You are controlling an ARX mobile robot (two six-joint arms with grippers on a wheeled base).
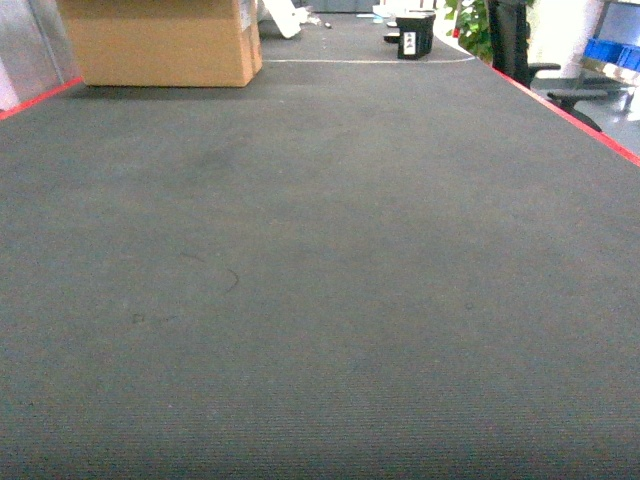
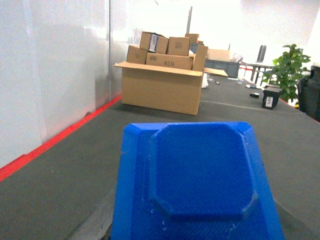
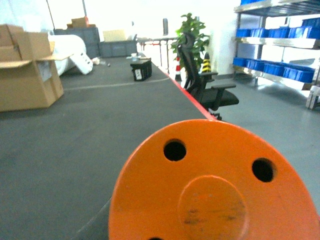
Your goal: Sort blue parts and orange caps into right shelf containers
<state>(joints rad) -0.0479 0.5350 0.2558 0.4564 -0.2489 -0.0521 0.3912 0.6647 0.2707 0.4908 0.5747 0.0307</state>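
Left wrist view, close up: a blue part (image 2: 197, 187) filling the lower middle of the frame, right at the camera. No fingers visible, so opening impossible to tell, but the gripper is most likely holding the part. Matte printed plastic, finely ridged near the bottom edge; a broad slab with a raised octagon-like panel on top, corners cut at angles. Long axis running straight away from the camera, narrower at the far end. Beyond it, dark gray carpet (image 2: 75, 175), a red table-edge stripe (image 2: 50, 142) off to the left along a pale wall, and an open cardboard box (image 2: 160, 87) farther ahead, smaller cartons stacked inside. A potted plant (image 2: 289, 67) far ahead to the right.

Head view: neither arm showing, only ribbed gray carpet, the cardboard box at the far left, a black bin (image 1: 414, 35) far ahead.

Right wrist view: an orange cap (image 3: 212, 185) filling the lower right, right at the camera. Again no fingers seen, so opening not readable, but the gripper is most likely holding the cap. Smooth round disc facing up toward the lens, two dark round holes near its upper rim, a shallow raised circle at the center. Ahead to the right, a black office chair (image 3: 205, 82); farther right, a steel shelf (image 3: 280, 42) carrying rows of blue crates (image 3: 280, 70).
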